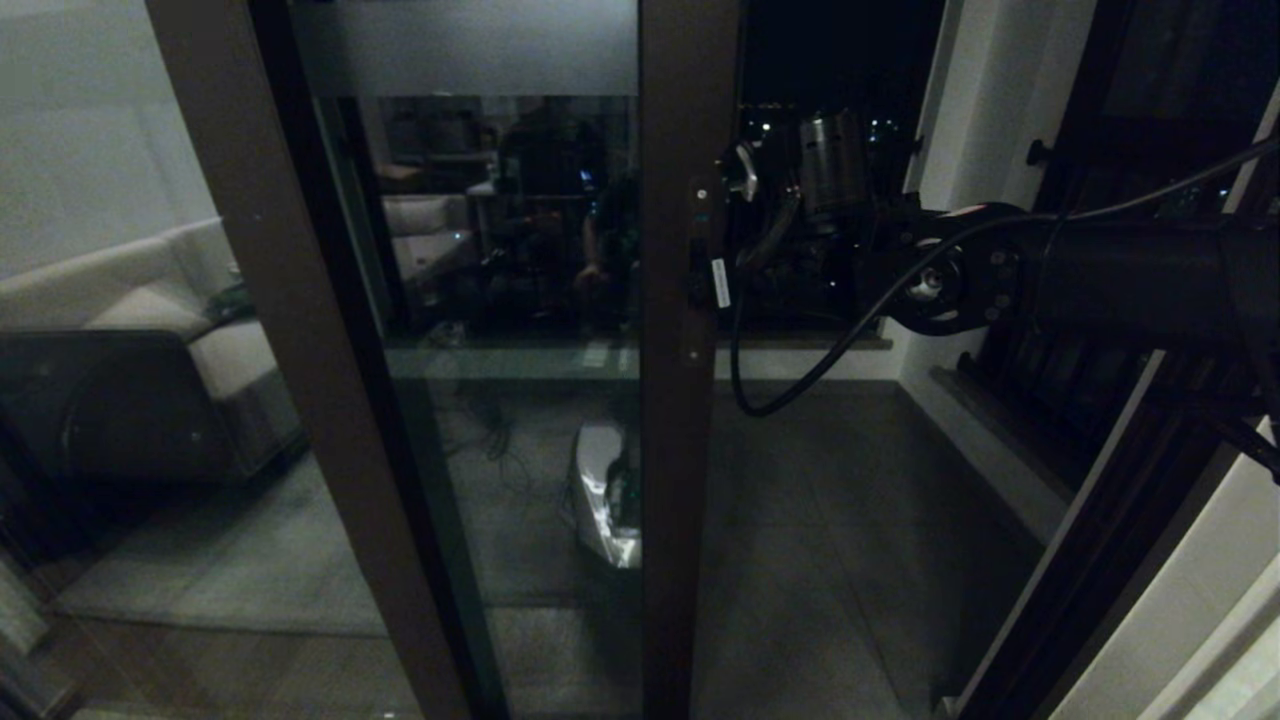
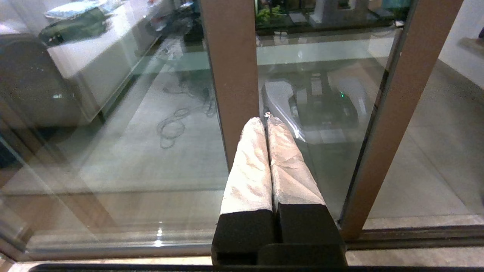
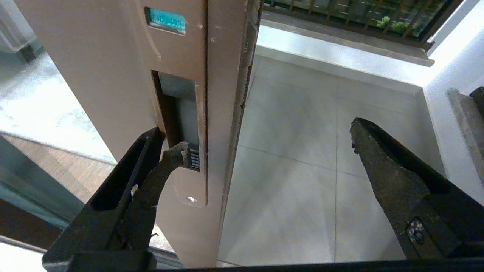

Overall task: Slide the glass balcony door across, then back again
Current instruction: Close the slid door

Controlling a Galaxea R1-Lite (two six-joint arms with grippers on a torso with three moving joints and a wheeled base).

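Balcony tiles behind, right pincer (image 3: 264,151) gapes wide, straddling the glass balcony door (image 3: 223,113) edge.

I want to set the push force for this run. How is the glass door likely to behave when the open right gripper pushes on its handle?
The glass door is a tall framed pane, so probably heavy and stiff. It should slide along its floor track, not tip. The right gripper is open, with one finger hooked in the recessed handle; that shallow hold might slip. The left gripper is shut, away from the handle.
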